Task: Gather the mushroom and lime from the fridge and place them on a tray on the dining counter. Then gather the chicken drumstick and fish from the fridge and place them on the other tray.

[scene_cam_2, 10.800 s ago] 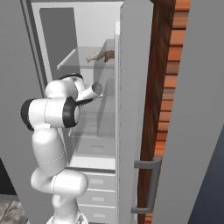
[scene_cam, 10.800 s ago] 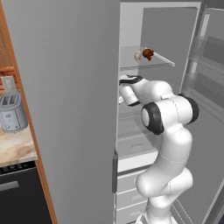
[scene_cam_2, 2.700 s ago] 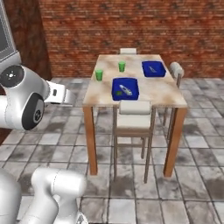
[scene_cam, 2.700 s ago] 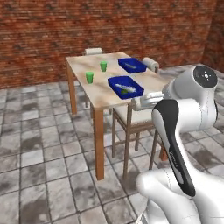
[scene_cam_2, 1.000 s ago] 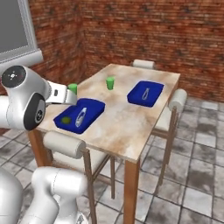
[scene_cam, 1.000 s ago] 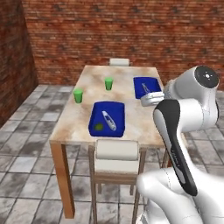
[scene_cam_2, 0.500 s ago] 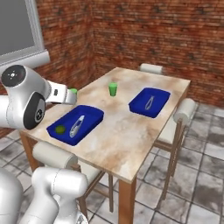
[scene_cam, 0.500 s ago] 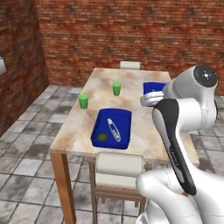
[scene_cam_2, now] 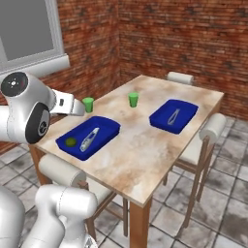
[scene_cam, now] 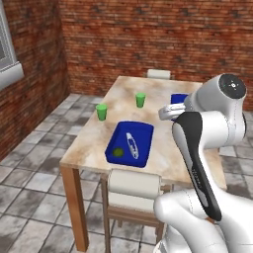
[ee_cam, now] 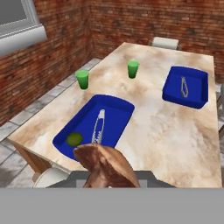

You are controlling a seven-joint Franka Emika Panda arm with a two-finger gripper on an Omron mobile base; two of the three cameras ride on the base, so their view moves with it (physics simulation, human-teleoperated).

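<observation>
My gripper [ee_cam: 107,178] is shut on the mushroom, a reddish-brown lump that hides the fingertips in the hand view. The hand [scene_cam: 166,112] hovers above the dining counter [scene_cam: 94,138], right of the near tray [scene_cam: 112,143]. This blue tray [ee_cam: 114,114] holds the lime [ee_cam: 74,139] and a slim silvery thing [ee_cam: 98,126]. The other tray [ee_cam: 194,97] lies farther along the counter with a similar slim silvery thing [ee_cam: 184,86] in it; I cannot tell whether either one is the fish. The fridge is out of view.
Two green cups [ee_cam: 82,79] [ee_cam: 133,69] stand on the counter beyond the near tray. A padded chair [scene_cam: 133,185] is tucked in at the near side, another [scene_cam_2: 210,131] at the right side and one [scene_cam: 158,74] at the far end. Brick walls stand behind.
The base has driven around the counter, so the whole scene has swung and the table looks closer. The arm keeps its pose with the mushroom held.
</observation>
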